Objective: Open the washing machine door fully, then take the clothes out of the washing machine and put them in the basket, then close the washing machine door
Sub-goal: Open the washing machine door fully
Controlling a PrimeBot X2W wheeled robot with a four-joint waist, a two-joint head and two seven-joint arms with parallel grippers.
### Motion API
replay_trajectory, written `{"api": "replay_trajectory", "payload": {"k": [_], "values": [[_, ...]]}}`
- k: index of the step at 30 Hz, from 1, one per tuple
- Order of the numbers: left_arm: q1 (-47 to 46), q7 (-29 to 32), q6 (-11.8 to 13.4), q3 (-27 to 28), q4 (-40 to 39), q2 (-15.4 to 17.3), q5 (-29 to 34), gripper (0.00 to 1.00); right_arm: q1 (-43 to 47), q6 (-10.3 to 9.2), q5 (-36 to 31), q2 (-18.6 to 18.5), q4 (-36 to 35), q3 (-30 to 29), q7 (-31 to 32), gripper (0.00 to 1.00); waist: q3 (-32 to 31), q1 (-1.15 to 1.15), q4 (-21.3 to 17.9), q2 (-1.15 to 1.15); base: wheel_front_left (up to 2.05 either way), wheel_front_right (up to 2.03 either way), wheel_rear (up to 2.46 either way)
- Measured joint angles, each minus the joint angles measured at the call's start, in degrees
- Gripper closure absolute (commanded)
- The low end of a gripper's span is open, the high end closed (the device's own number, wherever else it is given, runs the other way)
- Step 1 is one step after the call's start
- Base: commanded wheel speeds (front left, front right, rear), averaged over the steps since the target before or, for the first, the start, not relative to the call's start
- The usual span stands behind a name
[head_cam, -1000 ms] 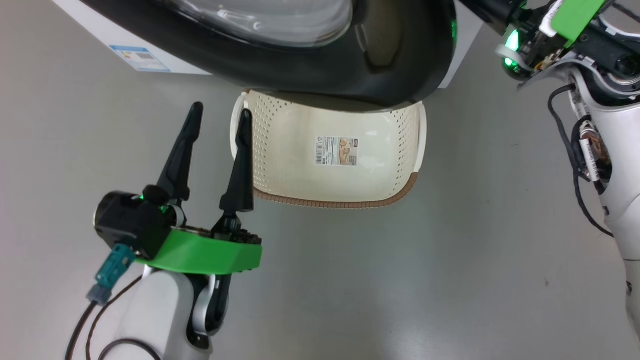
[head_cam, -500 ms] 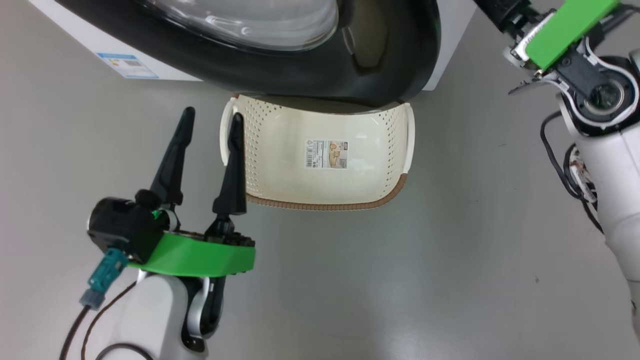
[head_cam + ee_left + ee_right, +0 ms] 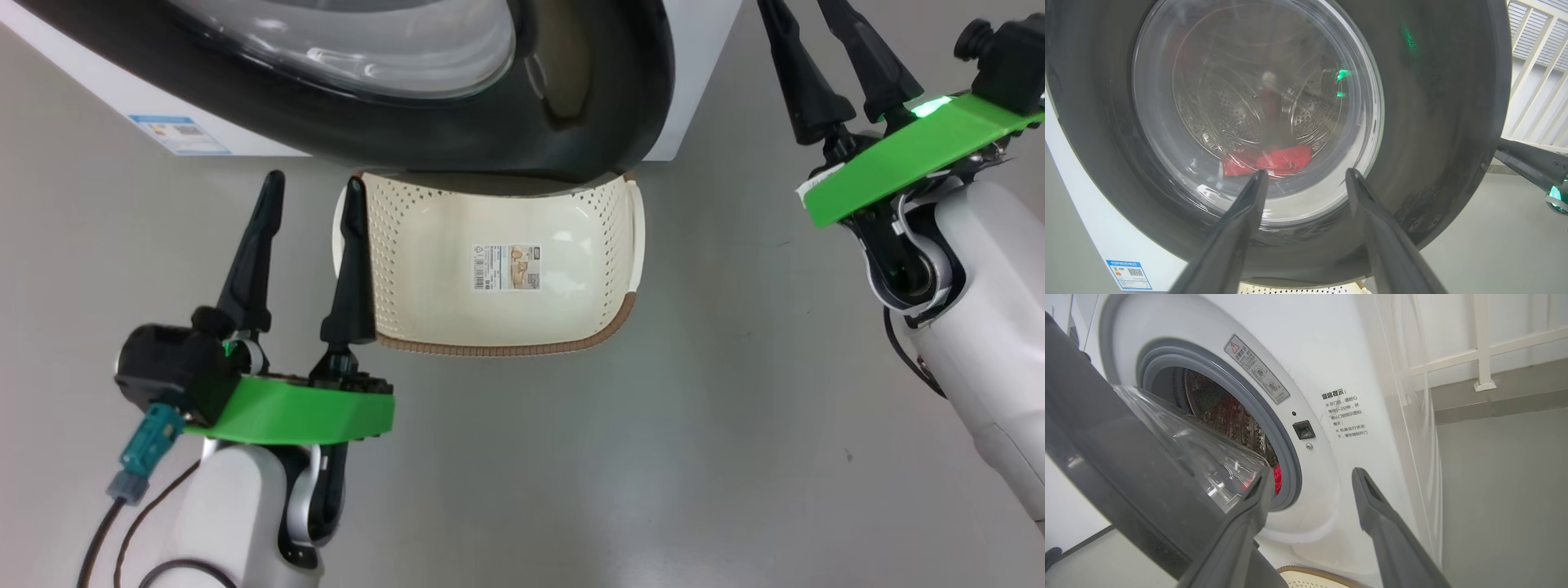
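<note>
The washing machine door stood only partly swung out from the washing machine, so the first step looked unfinished. The red clothes lay in the drum, and the basket sat empty on the floor, its far end under the door. The left gripper, fingers spread, hovered beside the basket. The right gripper, fingers spread and empty, pointed toward the door's free edge. The door barred the drum mouth.
</note>
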Motion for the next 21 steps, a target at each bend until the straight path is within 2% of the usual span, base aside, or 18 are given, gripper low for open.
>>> {"api": "replay_trajectory", "payload": {"k": [4, 9, 12, 17, 21], "values": [[0.0, 0.0, 0.0, 0.5, -0.1, 0.0, 0.1, 0.0, 0.5, 0.01, -7.6, -0.1, 2.2, -0.1, -1.8, 0.0, -0.5, 0.0, -0.7, 0.0, 0.0, 0.0, 0.0], [0.1, 0.0, 0.0, 1.1, -0.5, 0.0, 0.1, 0.0, 4.8, 0.01, -20.9, 2.4, -0.7, -8.8, -2.0, 0.0, -1.2, 0.0, -1.6, 0.0, 0.0, 0.0, 0.0], [0.7, 0.0, 0.0, 1.2, -0.9, 0.0, 0.5, 0.0, 10.0, 0.01, -30.2, 5.8, -5.2, -14.5, -2.0, 0.0, -1.9, 0.0, -1.9, 0.0, 0.0, 0.0, 0.0], [1.4, 0.0, -0.1, 1.4, -1.3, 0.0, 1.5, 0.0, 15.8, 0.02, -37.9, 10.1, -10.9, -21.0, -2.0, 0.0, -2.7, 0.0, -2.2, 0.0, 0.0, 0.0, 0.0], [1.9, 0.0, -0.1, 1.5, -1.7, 0.0, 1.5, 0.0, 19.0, 0.02, -41.8, 12.2, -12.6, -23.0, -2.0, 0.0, -3.3, 0.0, -2.4, 0.0, 0.0, 0.0, 0.0]]}}
